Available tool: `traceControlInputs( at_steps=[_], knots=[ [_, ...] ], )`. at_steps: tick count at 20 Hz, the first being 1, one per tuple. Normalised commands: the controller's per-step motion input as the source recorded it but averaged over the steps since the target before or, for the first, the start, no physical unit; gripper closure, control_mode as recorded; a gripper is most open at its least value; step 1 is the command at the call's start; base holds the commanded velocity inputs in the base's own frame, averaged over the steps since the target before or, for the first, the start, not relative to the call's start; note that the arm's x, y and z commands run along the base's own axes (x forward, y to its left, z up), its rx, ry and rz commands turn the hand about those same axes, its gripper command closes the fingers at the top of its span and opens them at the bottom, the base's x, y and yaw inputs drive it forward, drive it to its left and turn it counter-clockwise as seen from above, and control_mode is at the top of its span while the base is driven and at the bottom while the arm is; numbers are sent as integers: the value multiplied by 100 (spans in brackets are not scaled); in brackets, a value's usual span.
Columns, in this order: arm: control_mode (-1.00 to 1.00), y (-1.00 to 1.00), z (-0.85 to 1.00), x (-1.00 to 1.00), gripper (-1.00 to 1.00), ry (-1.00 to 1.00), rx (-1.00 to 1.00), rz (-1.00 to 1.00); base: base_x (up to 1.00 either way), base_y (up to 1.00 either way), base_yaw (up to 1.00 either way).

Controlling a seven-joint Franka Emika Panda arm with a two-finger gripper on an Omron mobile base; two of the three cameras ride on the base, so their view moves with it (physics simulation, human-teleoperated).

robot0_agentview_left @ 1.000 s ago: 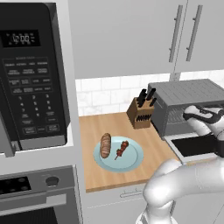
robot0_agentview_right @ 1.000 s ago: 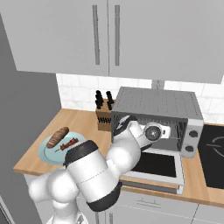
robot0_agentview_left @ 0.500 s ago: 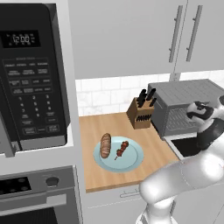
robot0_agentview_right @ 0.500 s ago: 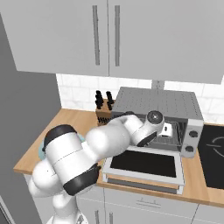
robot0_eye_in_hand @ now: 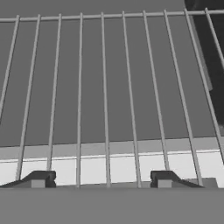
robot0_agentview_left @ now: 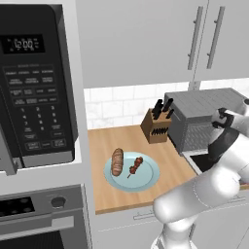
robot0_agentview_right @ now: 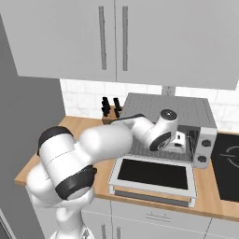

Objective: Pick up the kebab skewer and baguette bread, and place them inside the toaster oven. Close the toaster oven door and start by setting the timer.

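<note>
We see the pincer [robot0_eye_in_hand: 103, 180] spread wide and empty at the toaster oven [robot0_agentview_right: 186, 122] mouth, over its wire rack [robot0_eye_in_hand: 109, 87]. The toaster oven door [robot0_agentview_right: 154, 176] lies folded down. The baguette bread [robot0_agentview_left: 117, 161] and kebab skewer [robot0_agentview_left: 135, 166] rest on the plate [robot0_agentview_left: 146, 181] on the worktop [robot0_agentview_left: 112, 141].

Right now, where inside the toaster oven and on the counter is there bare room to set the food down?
The wire rack inside the toaster oven is bare, with the open hand at its front edge. The lowered toaster oven door is bare too. Bare wood lies between the plate and knife block. The plate holds the baguette bread and kebab skewer.
</note>
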Motion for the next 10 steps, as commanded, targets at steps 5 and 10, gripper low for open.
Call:
traceControlInputs(
  at_steps=[5,10],
  knots=[
    [-100,0,-100,-100,-100,13,2,0,0,0,0],
    [-100,0,-92,-100,-100,12,4,0,0,0,0]
  ],
)
